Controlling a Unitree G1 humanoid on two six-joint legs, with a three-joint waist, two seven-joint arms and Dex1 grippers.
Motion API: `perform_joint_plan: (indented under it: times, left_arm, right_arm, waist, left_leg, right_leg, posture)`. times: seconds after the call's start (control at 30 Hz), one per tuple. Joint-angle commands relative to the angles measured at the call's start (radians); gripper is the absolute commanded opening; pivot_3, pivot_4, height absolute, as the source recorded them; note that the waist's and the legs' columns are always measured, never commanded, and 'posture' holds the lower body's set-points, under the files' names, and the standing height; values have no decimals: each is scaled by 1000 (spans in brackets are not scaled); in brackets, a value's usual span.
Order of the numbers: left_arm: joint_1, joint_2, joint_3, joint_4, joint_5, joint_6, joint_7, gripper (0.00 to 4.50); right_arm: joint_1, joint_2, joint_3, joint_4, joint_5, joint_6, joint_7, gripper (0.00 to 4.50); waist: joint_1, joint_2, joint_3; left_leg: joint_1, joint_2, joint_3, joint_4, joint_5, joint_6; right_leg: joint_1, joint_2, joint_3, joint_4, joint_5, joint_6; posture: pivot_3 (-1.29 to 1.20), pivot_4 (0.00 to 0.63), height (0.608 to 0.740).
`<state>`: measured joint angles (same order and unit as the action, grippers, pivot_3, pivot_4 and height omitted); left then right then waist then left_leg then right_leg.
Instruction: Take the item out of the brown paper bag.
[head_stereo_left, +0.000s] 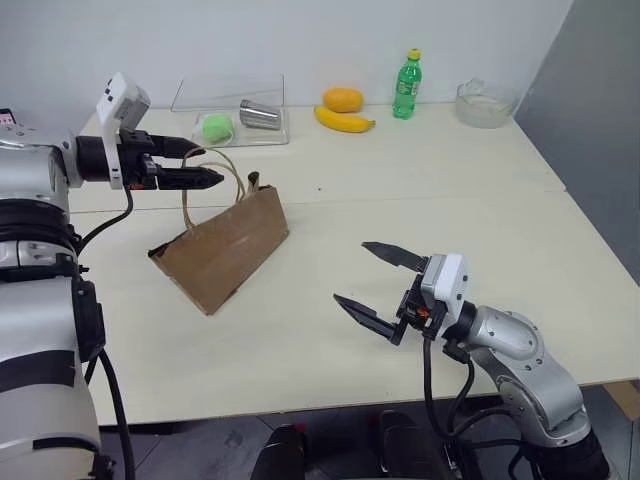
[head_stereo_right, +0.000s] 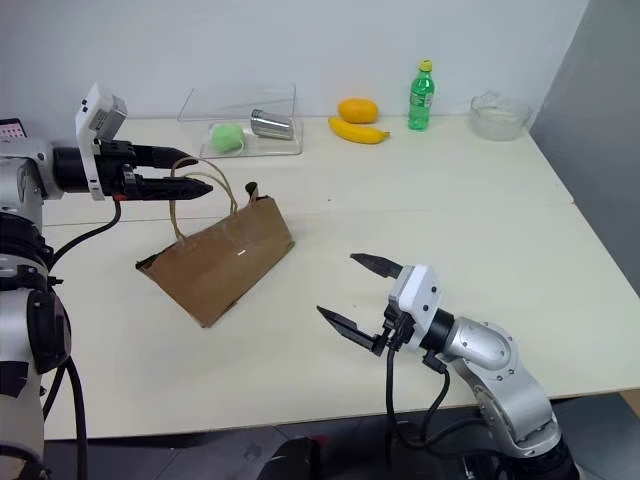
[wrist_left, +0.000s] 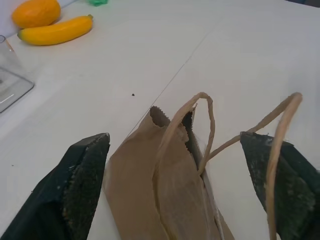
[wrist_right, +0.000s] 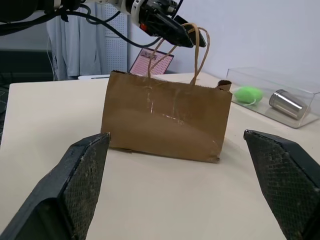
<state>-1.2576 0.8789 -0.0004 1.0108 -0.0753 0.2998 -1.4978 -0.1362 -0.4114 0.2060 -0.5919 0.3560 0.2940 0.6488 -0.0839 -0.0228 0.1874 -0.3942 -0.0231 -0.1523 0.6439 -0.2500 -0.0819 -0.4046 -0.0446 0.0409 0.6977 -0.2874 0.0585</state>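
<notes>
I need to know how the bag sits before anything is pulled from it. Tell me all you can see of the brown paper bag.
The brown paper bag is small, creased kraft paper with two thin tan cord handles looping up from its narrow mouth. It stands on the white table, leaning, near the robot's left. Its contents are hidden. The left claw is at the handles, one cord running over a finger; a firm grip cannot be confirmed. The right claw is open, apart from the bag.

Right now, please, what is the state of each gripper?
Left gripper: open, fingers either side of the bag handles, gripping nothing.
Right gripper: open, empty.
</notes>
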Motion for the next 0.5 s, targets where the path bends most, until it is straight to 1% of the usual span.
perform_joint_plan:
  times: [0.03, 0.33, 0.5]
  left_arm:
    - [-58, 4, -5, 25, 15, -47, 1, 2915]
    - [-131, -3, -15, 98, 48, -129, -2, 69]
    - [-188, -18, -25, 134, 72, -219, 6, 28]
  right_arm:
    - [5, -9, -30, -60, 26, 5, -3, 4500]
    - [11, -24, -41, -68, 33, 14, -5, 4500]
    - [13, -32, -50, -73, 46, 33, -3, 4500]
  waist:
    - [0, 0, 0]
    - [0, 0, 0]
    - [0, 0, 0]
  left_leg:
    - [0, 0, 0, 0, 0, 0]
    - [0, 0, 0, 0, 0, 0]
    - [0, 0, 0, 0, 0, 0]
  right_leg:
    - [0, 0, 0, 0, 0, 0]
    - [0, 0, 0, 0, 0, 0]
    - [0, 0, 0, 0, 0, 0]
  posture:
    - [0, 150, 740]
    - [0, 150, 740]
    - [0, 150, 740]
